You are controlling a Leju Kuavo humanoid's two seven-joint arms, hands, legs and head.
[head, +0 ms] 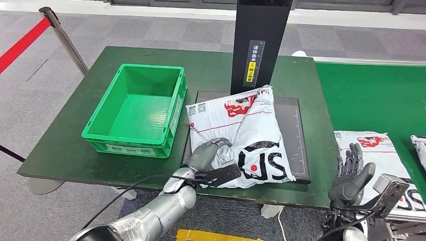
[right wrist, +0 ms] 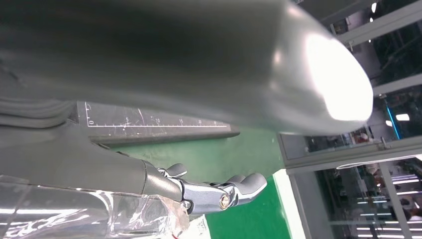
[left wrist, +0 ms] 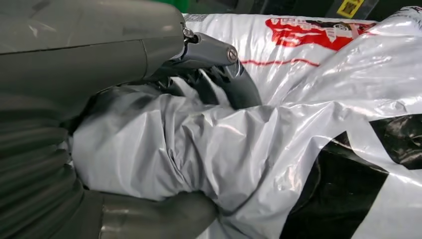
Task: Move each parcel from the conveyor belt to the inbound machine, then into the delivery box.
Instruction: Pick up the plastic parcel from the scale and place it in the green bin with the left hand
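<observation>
Left hand [head: 208, 153] grips the near edge of the white parcel [head: 246, 133] lying on the black scanner plate [head: 296, 145], beside the green box [head: 135, 108]. Right hand [head: 351, 175] hangs with fingers spread, holding nothing, near another parcel [head: 374, 150].

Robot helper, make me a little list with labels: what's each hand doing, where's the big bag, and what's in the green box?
left hand: grips the near corner of the crumpled white plastic parcel with black and red print
right hand: holds nothing, fingers apart, raised beside the table edge
parcel place: lying on the dark flat scanner plate, below the black upright post
green plastic crate: nothing inside
second white plastic parcel: waiting on the green belt
</observation>
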